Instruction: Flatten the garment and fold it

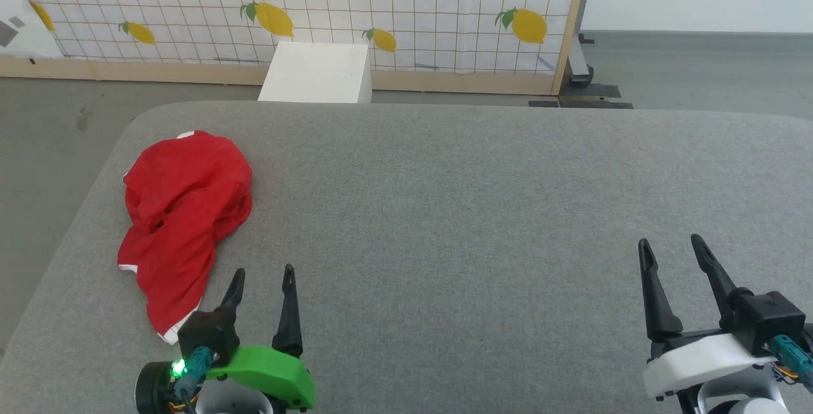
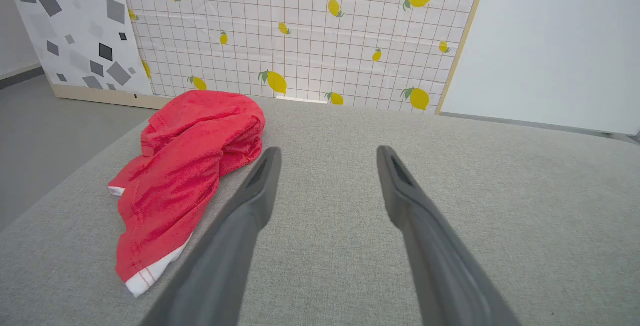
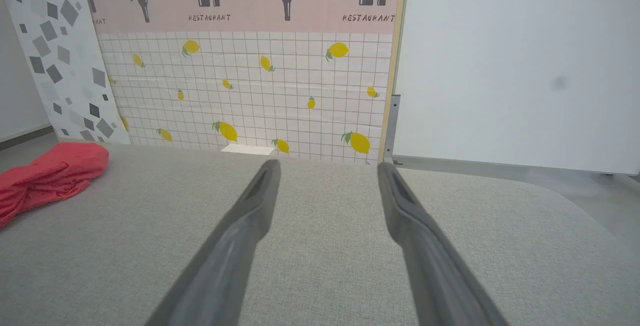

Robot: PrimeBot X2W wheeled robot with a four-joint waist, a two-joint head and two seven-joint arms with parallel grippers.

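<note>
The garment (image 1: 184, 211) is a bright red heap with white trim, crumpled on the left part of the grey padded table (image 1: 457, 211). My left gripper (image 1: 263, 277) stands open just right of the heap's near end, apart from it, with nothing between its fingers. From the left wrist, the garment (image 2: 185, 166) lies left of my open left gripper (image 2: 327, 153). My right gripper (image 1: 670, 246) is open over bare table at the near right, far from the cloth. The right wrist view shows the garment (image 3: 47, 176) at its far left, beyond my open right gripper (image 3: 327, 166).
A white box (image 1: 317, 71) stands on the floor beyond the table's far edge. Behind it runs a lemon-print panel (image 1: 305, 7) with a wooden frame. The table's left edge (image 1: 76, 223) drops to grey floor close to the garment.
</note>
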